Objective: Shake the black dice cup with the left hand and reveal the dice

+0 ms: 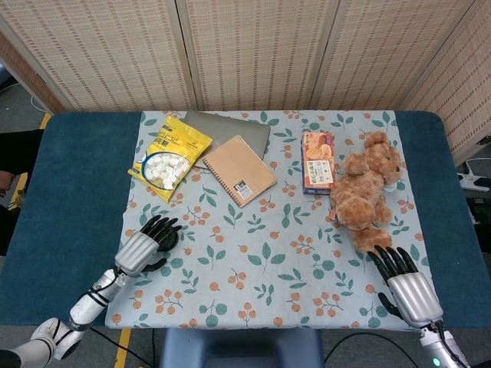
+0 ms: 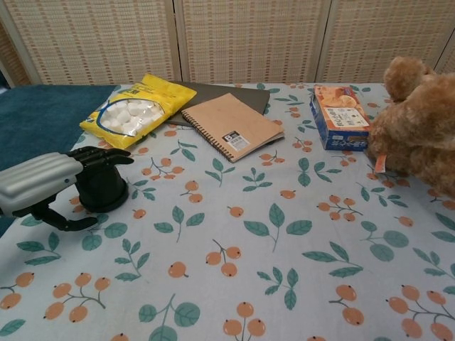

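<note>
The black dice cup stands mouth down on the floral cloth near its left edge. My left hand lies just left of it, fingers stretched out over the cup's top and thumb low beside it, not gripping. In the head view the left hand covers most of the cup. No dice show. My right hand rests at the table's front right with fingers spread and holds nothing.
A yellow marshmallow bag, a tan spiral notebook on a grey folder, an orange snack box and a brown teddy bear lie along the far half of the cloth. Blue table borders it.
</note>
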### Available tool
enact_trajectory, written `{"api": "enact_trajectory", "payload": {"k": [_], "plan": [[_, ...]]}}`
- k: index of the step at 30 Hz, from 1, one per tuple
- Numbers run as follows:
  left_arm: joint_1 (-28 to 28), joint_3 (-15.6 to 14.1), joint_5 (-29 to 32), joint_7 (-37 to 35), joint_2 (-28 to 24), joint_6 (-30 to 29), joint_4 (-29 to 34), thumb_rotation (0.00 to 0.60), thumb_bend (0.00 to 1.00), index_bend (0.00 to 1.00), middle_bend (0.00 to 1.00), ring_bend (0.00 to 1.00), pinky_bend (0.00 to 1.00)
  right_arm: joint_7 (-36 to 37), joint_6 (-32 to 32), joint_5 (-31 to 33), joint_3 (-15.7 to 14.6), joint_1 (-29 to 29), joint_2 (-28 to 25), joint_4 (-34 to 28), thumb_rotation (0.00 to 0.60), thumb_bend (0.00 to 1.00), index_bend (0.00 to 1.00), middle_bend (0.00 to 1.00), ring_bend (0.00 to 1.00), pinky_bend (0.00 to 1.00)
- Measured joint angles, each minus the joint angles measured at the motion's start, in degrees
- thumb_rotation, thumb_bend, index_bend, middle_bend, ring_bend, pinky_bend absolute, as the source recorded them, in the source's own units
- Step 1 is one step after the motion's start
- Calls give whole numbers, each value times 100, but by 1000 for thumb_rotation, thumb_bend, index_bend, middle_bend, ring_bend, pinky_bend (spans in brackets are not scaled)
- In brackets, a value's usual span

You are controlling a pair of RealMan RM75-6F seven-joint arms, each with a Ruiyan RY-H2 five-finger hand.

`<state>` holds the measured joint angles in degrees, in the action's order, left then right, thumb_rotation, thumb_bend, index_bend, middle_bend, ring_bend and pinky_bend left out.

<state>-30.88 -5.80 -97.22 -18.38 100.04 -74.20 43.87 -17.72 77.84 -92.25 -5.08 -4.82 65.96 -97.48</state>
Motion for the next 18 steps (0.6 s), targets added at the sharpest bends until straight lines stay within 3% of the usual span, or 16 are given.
{"api": "enact_trajectory", "payload": {"k": [8, 12, 18], "plan": [[-148, 279, 324, -233, -443, 297, 797, 600, 308, 0, 0, 0, 31, -7, 7, -14, 1, 8, -3, -11, 600, 269, 0, 0, 0, 0], [-218, 320, 465, -288, -593, 629, 1014, 600, 308, 12, 53, 17, 60, 26, 33, -70, -18, 19, -20, -14, 600, 268, 0, 0, 0, 0], [-258, 345, 567, -201, -698, 812, 1161, 600, 311, 196, 181, 176, 79, 61, 27, -112, -35, 18, -40, -9, 600, 269, 0, 0, 0, 0]]}}
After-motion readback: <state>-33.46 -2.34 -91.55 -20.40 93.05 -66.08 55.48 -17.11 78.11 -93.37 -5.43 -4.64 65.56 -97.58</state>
